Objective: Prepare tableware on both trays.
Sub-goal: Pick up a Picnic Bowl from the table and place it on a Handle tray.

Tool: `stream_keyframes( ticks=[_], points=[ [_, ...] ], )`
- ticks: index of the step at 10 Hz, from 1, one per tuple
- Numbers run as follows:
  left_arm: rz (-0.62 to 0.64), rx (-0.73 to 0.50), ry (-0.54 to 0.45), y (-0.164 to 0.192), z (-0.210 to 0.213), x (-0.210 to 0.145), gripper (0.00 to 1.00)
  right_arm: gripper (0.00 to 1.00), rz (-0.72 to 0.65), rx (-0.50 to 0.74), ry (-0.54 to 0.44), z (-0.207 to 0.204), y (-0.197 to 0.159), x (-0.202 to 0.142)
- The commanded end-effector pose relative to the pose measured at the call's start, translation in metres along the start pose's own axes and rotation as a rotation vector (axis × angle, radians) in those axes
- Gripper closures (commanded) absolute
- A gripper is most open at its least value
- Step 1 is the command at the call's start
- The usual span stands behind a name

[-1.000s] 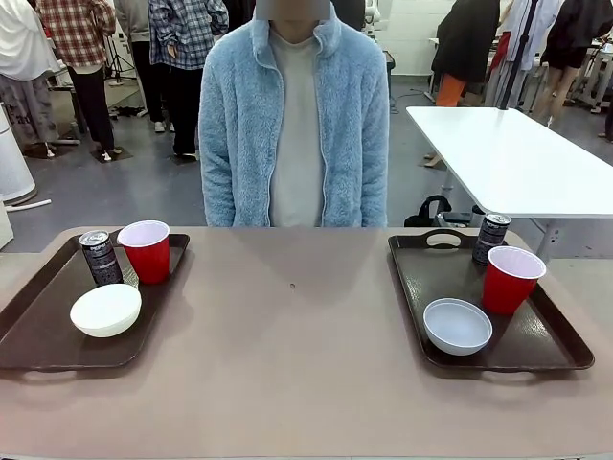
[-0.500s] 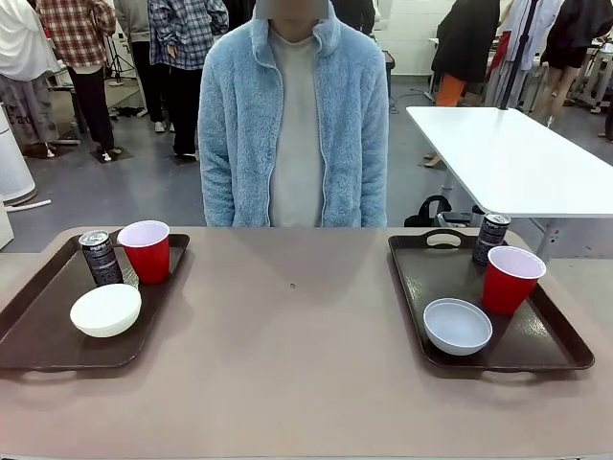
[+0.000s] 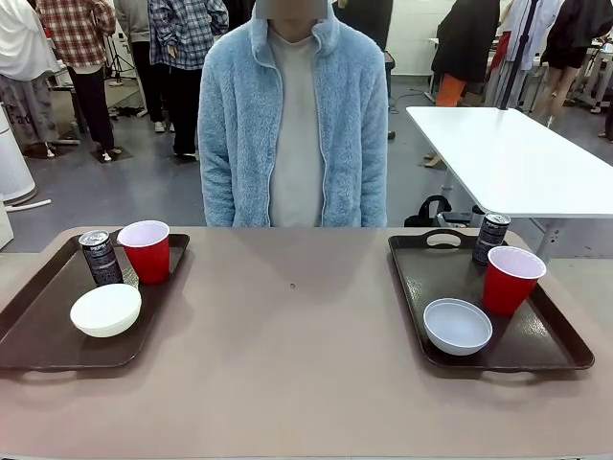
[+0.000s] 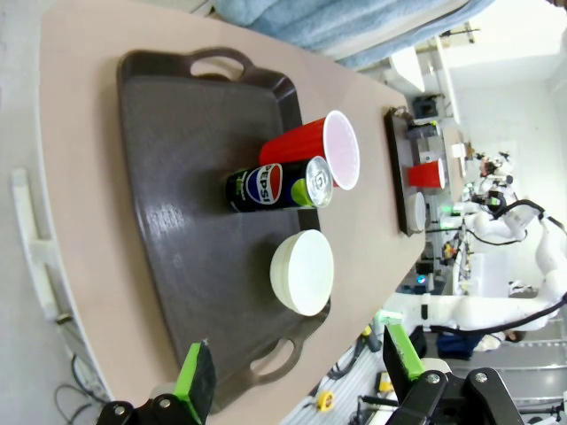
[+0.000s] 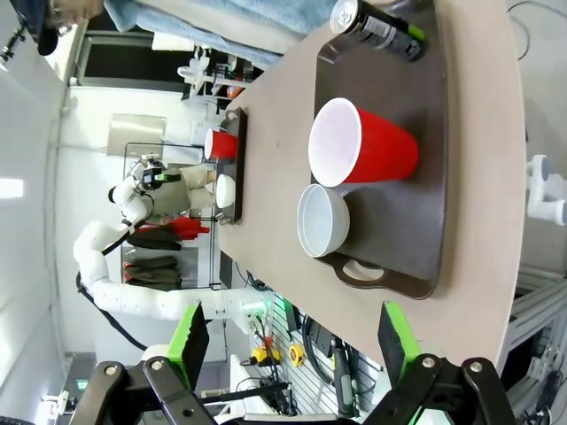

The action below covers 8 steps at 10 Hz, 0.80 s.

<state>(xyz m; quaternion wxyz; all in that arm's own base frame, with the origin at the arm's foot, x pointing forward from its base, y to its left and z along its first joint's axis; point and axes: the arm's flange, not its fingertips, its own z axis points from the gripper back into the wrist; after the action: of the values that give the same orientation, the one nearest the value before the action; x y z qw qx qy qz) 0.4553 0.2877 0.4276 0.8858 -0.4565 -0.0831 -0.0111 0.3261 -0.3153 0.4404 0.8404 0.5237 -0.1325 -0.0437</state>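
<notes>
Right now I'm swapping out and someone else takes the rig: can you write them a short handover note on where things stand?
Left gripper: open, empty, held up short of the left tray.
Right gripper: open, empty, held up short of the right tray.
Left tray holds a can, a red cup beside it and a bowl nearer the robot.
Right tray holds a can at its far edge, a red cup and a bowl.
Done: each tray carries one can, one cup, one bowl, all upright.
Left: nothing obvious; the person stands at the far side, hands out of sight.
</notes>
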Motion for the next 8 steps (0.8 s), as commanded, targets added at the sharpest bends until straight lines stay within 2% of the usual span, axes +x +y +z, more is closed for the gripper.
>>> stream_keyframes(
  ticks=[1, 8],
  points=[
    [0.013, 0.018, -0.001, -0.0039, 0.0008, -0.0016, 0.00, 0.00, 0.006, 0.004, -0.005, -0.0018, 0.0025, -0.0019],
    [0.013, 0.018, -0.001, -0.0039, 0.0008, -0.0016, 0.00, 0.00, 0.006, 0.004, -0.005, -0.0018, 0.0025, -0.0019]
  ],
)
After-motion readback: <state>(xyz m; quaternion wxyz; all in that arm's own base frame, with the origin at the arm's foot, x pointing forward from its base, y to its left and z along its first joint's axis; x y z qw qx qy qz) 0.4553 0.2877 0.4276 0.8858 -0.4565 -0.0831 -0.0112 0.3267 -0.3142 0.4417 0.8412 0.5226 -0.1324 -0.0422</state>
